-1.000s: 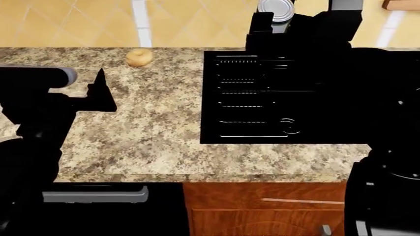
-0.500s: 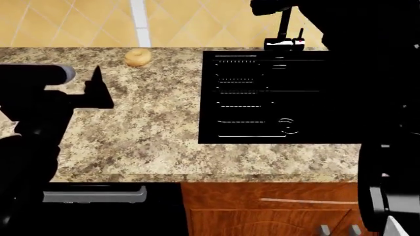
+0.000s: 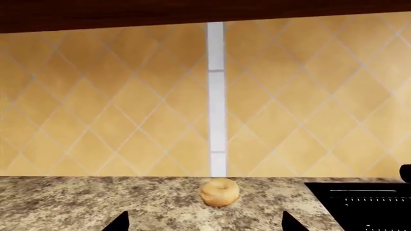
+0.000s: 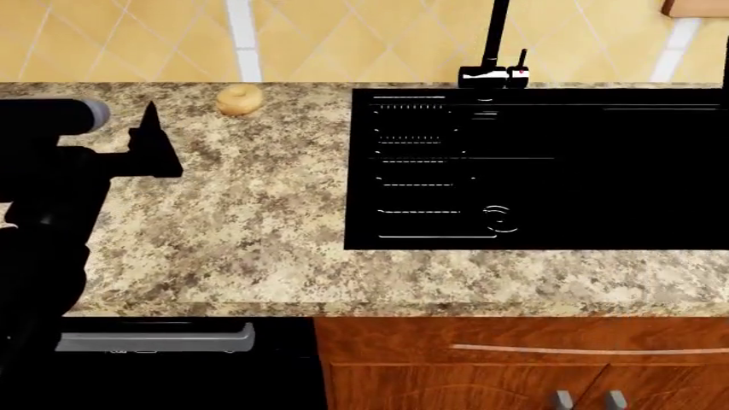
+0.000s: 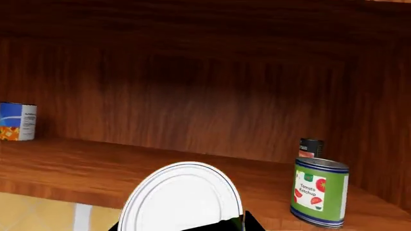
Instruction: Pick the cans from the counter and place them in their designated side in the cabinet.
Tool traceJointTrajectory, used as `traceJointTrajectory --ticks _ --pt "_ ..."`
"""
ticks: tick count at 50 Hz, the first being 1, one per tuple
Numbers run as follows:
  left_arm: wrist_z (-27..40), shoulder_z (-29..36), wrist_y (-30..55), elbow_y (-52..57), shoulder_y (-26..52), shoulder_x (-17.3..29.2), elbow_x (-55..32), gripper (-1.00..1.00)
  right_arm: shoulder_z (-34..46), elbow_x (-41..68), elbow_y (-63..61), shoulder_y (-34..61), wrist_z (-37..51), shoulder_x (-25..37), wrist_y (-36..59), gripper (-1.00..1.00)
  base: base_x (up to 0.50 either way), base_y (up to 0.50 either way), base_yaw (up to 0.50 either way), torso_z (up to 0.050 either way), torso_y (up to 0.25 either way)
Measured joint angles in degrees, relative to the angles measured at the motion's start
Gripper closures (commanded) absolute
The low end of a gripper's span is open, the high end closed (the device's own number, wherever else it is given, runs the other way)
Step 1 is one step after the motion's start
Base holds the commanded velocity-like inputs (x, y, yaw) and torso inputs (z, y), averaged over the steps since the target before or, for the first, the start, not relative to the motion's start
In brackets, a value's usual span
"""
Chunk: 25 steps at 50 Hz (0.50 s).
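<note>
Up at the cabinet shelf (image 5: 77, 163), the right gripper (image 5: 192, 226) clasps a can (image 5: 183, 199), its silver top facing the wrist camera just below and before the shelf edge. Its match, a tomato ketchup can (image 5: 319, 191), stands upright at the shelf's far side, so that way the carry seems to lie. Over the counter (image 4: 251, 222), the left gripper (image 4: 148, 141) hangs spread and empty, facing the bagel (image 4: 238, 99).
</note>
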State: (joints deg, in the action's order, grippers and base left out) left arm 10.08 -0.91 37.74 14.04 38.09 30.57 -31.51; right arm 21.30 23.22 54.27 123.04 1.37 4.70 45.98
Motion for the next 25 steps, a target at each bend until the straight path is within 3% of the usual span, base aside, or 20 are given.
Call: traceJointTrajectory --ticks 11,25 --pt "0.4 0.0 0.1 0.0 0.3 0.2 0.1 -1.0 -9.0 -9.5 12.3 7.8 -0.7 -3.1 -4.9 1.0 0.0 0.0 0.0 0.0 0.0" --pt "0.6 0.4 -0.4 -0.8 1.0 0.2 0.7 -1.0 -16.6 -12.1 14.7 10.7 2.3 -4.3 -0.9 1.0 0.0 0.0 0.0 0.0 0.001"
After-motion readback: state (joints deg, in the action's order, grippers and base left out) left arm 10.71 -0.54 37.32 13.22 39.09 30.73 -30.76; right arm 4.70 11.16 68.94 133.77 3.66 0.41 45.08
